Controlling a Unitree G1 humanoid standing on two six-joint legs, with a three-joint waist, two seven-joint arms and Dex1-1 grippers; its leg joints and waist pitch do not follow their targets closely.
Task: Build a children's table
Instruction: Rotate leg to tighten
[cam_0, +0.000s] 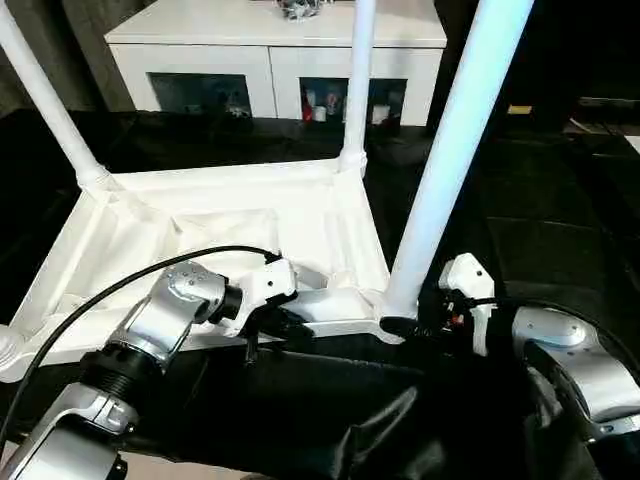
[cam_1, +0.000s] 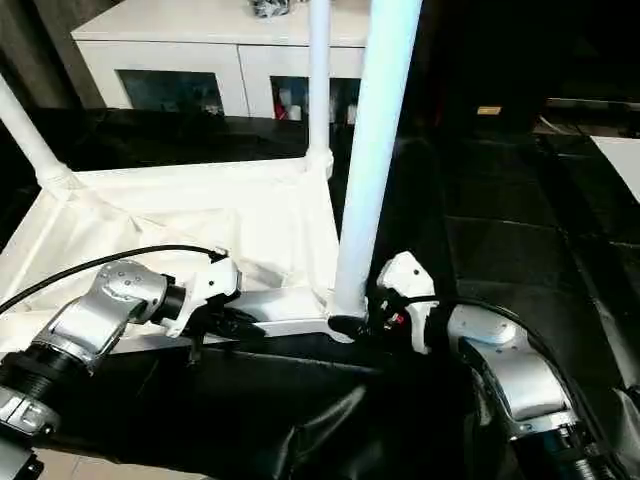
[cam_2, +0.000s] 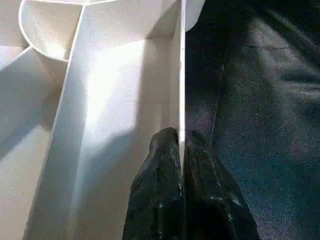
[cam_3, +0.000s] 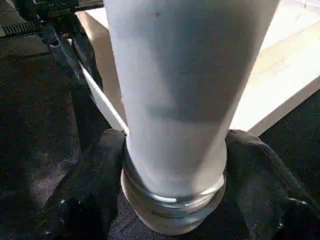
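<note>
The tabletop (cam_0: 250, 230) lies upside down on the dark floor (cam_0: 560, 220), ribbed side up, flat and wide. Its long legs point straight up. One leg (cam_0: 455, 150) stands in the near corner socket at about 5 o'clock on the tabletop. Another leg (cam_0: 358, 80) stands in the far corner at 1 o'clock, and a third leg (cam_0: 45, 95) leans up from the corner at 10 o'clock. All three are cut off at the top edge, so their ends cannot be seen.

The left gripper (cam_0: 285, 325) is pinched tight on the thin near edge of the tabletop, at 6 o'clock. The left wrist view shows this best: two black fingers (cam_2: 155, 200) squeeze the thin white wall, one on each side. It also shows the round cup of a corner socket (cam_2: 47, 30).

The right gripper (cam_0: 405, 325) sits at the bottom of the near leg. In the right wrist view its black fingers (cam_3: 95, 185) stand on both sides of the leg's base, close against it, and a shiny ring (cam_3: 172, 202) goes round the base there. From the head views that ring is hidden.

A white cabinet (cam_0: 270, 50) stands far back at 12 o'clock. The small things behind its glass are too blurry to name.
</note>
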